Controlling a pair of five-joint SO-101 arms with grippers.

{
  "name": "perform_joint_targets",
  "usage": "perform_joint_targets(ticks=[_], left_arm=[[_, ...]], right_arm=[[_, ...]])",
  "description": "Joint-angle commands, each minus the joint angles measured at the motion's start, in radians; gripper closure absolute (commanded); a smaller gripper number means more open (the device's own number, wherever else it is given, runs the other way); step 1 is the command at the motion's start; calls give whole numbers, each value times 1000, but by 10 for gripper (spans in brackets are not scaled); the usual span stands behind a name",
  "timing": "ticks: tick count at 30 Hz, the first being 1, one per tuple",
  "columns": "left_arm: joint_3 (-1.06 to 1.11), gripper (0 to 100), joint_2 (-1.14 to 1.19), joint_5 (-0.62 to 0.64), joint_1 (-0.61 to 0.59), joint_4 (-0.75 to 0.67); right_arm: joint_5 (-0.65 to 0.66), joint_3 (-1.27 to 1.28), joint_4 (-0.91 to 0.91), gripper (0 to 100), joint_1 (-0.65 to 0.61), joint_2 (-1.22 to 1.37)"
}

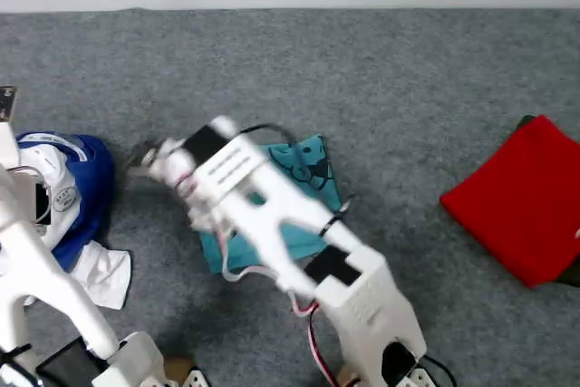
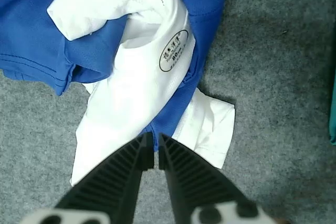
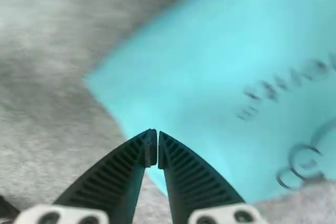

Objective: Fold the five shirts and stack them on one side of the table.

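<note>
A teal shirt (image 1: 308, 169) with a printed drawing lies flat mid-table, under my right arm. My right gripper (image 3: 156, 141) is shut with nothing in it, its tips at the edge of the teal shirt (image 3: 236, 66); from above it sits just past the shirt's left corner (image 1: 145, 159). A crumpled blue shirt (image 2: 31, 35) and a white shirt (image 2: 136, 87) lie tangled at the table's left (image 1: 86, 178). My left gripper (image 2: 156, 148) hangs shut above the white shirt's lower edge. A folded red shirt (image 1: 526, 201) rests at the right.
The table is covered in grey felt (image 1: 408, 79), bare along the back and between the teal and red shirts. A dark cloth edge (image 1: 526, 121) peeks out from behind the red shirt. Both arm bases stand at the front edge.
</note>
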Motion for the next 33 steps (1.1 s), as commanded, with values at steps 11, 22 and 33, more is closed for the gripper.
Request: perform_joint_targets(ticks=[11, 22, 33], left_arm=[[-2, 964, -29, 5, 6, -32], [-2, 964, -28, 3, 6, -32], [-2, 964, -28, 3, 8, -28]], right_arm=[[-31, -55, 2, 989, -102, 223], [-26, -279, 21, 984, 116, 47], [109, -319, -320, 988, 455, 309]])
